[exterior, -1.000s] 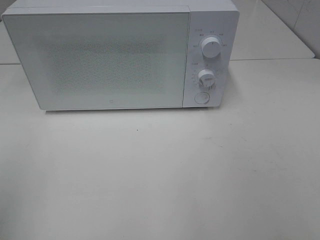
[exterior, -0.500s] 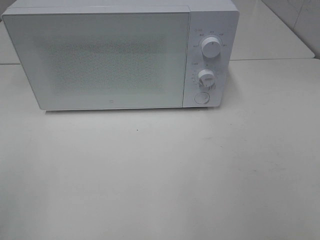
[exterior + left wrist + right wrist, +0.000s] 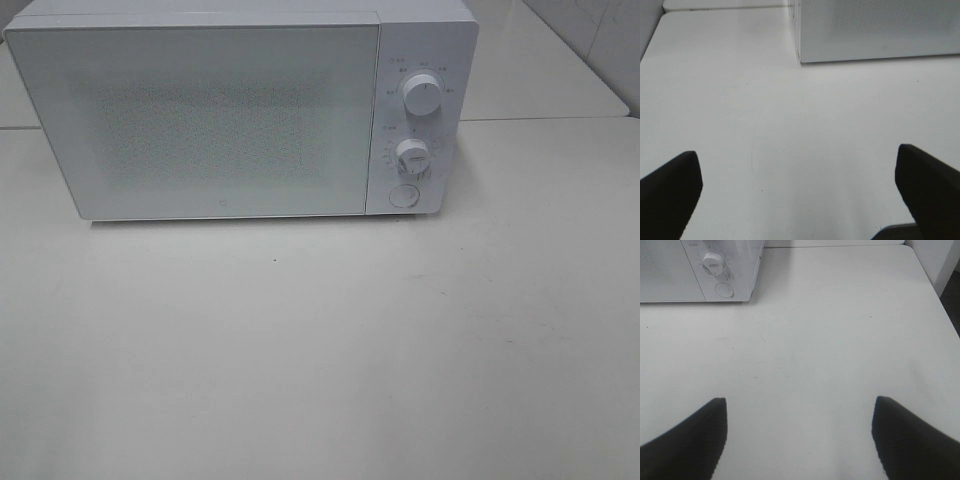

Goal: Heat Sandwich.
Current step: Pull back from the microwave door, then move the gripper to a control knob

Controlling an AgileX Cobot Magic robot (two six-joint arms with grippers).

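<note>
The sandwich is out of view in every frame. A white microwave (image 3: 240, 110) stands at the back of the white table (image 3: 320, 350) with its door shut; its corner shows in the left wrist view (image 3: 875, 30) and its knob panel in the right wrist view (image 3: 722, 270). My left gripper (image 3: 797, 175) hangs open over bare table in front of the microwave's left end, holding nothing. My right gripper (image 3: 800, 422) is also open and empty above the table to the right of the microwave. Neither arm appears in the exterior high view.
Two dials (image 3: 421, 96) and a round button (image 3: 402, 195) sit on the microwave's right panel. Another table (image 3: 540, 70) adjoins behind. The table's right edge (image 3: 935, 290) drops off close to my right gripper.
</note>
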